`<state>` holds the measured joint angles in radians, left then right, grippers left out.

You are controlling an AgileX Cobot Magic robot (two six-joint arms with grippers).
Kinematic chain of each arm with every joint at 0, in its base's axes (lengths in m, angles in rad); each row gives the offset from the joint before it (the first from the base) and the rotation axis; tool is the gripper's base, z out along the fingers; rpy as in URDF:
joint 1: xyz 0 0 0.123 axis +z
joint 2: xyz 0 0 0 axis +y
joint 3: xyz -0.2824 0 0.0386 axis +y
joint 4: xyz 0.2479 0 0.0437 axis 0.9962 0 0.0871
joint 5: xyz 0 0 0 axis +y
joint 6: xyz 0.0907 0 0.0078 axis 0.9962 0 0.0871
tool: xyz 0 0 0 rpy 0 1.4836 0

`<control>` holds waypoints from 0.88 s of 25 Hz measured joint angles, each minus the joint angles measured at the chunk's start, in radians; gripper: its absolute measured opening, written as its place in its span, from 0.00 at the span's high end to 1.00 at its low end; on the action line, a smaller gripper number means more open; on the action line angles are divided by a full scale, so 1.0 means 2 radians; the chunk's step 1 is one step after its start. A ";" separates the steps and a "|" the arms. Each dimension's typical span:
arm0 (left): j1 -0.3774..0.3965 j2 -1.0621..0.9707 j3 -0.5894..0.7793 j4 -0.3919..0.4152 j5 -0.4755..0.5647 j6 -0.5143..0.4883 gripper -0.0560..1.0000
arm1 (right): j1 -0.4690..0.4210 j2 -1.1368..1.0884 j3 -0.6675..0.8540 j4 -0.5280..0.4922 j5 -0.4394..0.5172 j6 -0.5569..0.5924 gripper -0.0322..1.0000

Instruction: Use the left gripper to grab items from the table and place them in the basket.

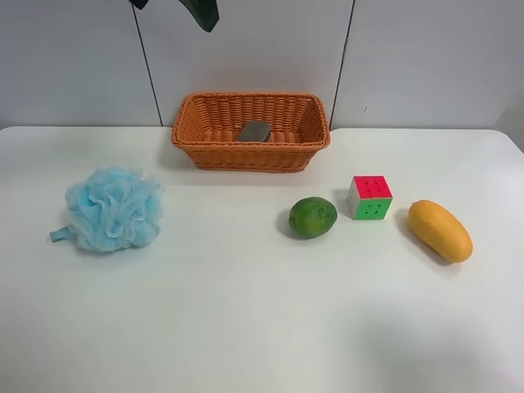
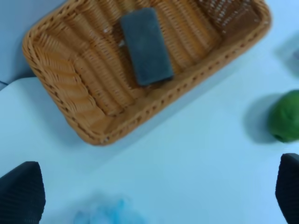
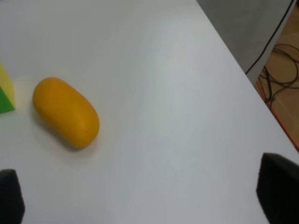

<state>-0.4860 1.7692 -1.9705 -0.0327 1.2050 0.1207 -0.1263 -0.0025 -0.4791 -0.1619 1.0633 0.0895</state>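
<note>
The orange-brown wicker basket (image 1: 250,160) stands at the far middle of the white table (image 1: 246,319), with the gray block (image 1: 255,130) lying inside it. On the table are the blue mesh pouf (image 1: 113,208), green fruit (image 1: 312,217), colour cube (image 1: 369,197) and yellow mango (image 1: 440,230). My left gripper (image 2: 154,189) is open and empty, high above the table beside the basket (image 2: 140,116); the block (image 2: 145,46), fruit (image 2: 286,116) and pouf (image 2: 107,214) show below it. My right gripper (image 3: 145,191) is open and empty, near the mango (image 3: 65,112) and cube (image 3: 5,93).
A dark piece of an arm (image 1: 201,12) pokes in at the exterior high view's top, above the basket. A grey panelled wall runs behind the table. In the right wrist view the table's edge drops to a floor with black cables (image 3: 280,74).
</note>
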 joint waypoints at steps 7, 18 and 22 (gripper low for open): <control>0.042 -0.163 0.193 -0.062 0.001 0.024 0.01 | 0.000 0.000 0.000 0.000 0.000 0.000 0.01; 0.049 -0.495 0.513 -0.061 -0.073 0.010 0.01 | 0.000 0.000 0.000 0.000 0.000 0.000 0.01; 0.049 -0.603 0.571 -0.054 -0.072 0.008 0.01 | 0.000 0.000 0.000 0.000 0.000 0.000 0.01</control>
<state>-0.3877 0.5623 -0.8283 -0.1411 1.0602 0.1363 -0.1263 -0.0025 -0.4791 -0.1619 1.0633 0.0895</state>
